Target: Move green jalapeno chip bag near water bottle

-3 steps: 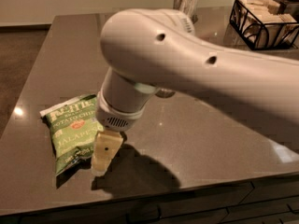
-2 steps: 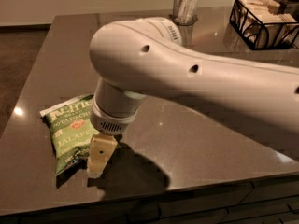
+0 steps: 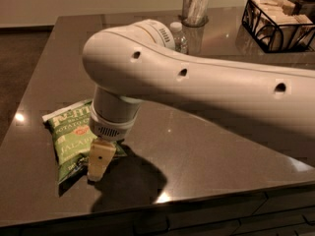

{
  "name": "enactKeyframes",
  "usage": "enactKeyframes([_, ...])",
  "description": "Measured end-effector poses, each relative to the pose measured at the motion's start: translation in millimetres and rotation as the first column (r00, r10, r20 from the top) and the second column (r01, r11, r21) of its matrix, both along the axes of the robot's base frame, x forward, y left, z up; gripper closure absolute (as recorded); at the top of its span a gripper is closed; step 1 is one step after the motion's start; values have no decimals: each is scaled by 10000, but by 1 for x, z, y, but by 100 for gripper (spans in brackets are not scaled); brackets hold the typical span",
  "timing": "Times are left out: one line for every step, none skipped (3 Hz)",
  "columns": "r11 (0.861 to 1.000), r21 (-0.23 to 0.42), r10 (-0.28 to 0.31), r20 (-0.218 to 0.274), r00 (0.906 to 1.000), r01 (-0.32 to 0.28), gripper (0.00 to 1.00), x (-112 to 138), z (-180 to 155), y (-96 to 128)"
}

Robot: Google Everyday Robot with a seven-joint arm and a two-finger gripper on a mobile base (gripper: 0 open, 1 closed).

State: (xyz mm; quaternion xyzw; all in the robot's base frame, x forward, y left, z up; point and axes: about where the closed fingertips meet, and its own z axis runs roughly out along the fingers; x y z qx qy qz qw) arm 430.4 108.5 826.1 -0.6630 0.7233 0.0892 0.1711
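The green jalapeno chip bag (image 3: 68,137) lies flat on the dark table (image 3: 211,146) near its front left corner, white top edge toward the far left. My gripper (image 3: 98,162) points down at the bag's right edge, low over the table and touching or nearly touching the bag. The water bottle (image 3: 179,35), clear with a white cap, stands at the far middle of the table, its lower part hidden behind my arm. My big white arm (image 3: 197,87) crosses the view from the right.
A clear glass holder (image 3: 195,8) with white items stands just behind the bottle. A black wire basket (image 3: 275,18) of packets sits at the far right corner. The table's front edge runs just below the gripper.
The arm has shifted left and forward, bringing the gripper further over the bag's right edge. The bottle's cap now shows behind the arm. The bag has not moved.
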Motion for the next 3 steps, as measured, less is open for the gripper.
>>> enactKeyframes([9994, 69, -337, -71, 9994, 338, 41, 9, 7, -13])
enactKeyframes([9965, 34, -833, -113, 9965, 834, 65, 20, 12, -45])
enactKeyframes([9913, -59, -1319, -35, 9913, 1318, 87, 34, 21, -82])
